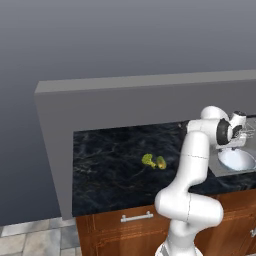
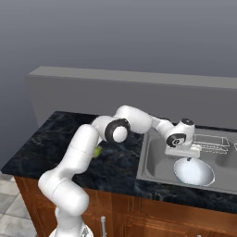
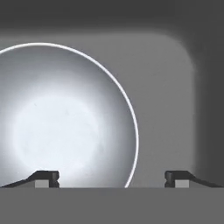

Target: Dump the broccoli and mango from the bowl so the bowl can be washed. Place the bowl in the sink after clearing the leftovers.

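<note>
The white bowl [image 2: 194, 172] lies empty in the grey sink [image 2: 152, 162], also seen as bowl [image 1: 236, 160] and bowl [image 3: 65, 127]. My gripper [image 2: 188, 157] hangs just above its far rim, open, holding nothing. In the hand view the gripper [image 3: 112, 179] straddles the rim: one fingertip [image 3: 47, 177] is over the bowl, the other over the sink floor [image 3: 166, 109]. On the dark counter lie the lumpy broccoli [image 1: 148, 160] and, touching its right side, the smooth mango [image 1: 161, 162]. My arm hides most of them in the right base view.
A wire rack [image 2: 210, 143] stands at the back of the sink, just beyond my hand. A grey wall [image 1: 125, 105] runs behind the black marble counter [image 1: 105, 165]. Wooden cabinet fronts [image 1: 125, 230] sit below the counter edge.
</note>
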Controlling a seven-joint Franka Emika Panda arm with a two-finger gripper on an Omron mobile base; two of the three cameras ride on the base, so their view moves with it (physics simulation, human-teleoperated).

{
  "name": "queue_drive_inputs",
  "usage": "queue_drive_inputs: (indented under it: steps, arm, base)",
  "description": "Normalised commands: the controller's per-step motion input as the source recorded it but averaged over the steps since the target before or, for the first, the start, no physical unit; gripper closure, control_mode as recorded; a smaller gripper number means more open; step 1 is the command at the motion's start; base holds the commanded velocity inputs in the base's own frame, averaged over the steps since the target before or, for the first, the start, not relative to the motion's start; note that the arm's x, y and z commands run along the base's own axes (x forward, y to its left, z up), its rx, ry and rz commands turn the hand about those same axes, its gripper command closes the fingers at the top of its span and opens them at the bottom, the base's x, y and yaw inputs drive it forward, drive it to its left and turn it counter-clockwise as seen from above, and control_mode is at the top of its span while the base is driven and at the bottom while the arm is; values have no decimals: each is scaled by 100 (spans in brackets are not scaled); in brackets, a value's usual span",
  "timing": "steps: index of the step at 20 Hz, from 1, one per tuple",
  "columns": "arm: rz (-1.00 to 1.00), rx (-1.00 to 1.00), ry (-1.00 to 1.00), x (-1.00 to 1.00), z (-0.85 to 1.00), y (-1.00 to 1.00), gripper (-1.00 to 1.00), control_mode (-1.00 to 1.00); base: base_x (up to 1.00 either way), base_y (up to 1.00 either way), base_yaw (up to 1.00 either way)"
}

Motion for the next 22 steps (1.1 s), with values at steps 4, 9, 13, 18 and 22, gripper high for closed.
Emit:
queue_drive_inputs:
  steps: [4,9,13,18,22]
  arm:
    - [-7,-11,-20,-35,100,71,-100,-100]
    - [-8,-13,-26,-66,100,99,-100,-100]
    - [-4,-14,-30,-96,99,100,-100,-100]
    - [0,-19,-31,-99,82,100,-100,-100]
    - [0,-21,-28,-76,52,100,-100,-100]
  base:
    - [0,0,0]
    - [0,0,0]
    - [0,0,0]
    - [0,0,0]
    - [0,0,0]
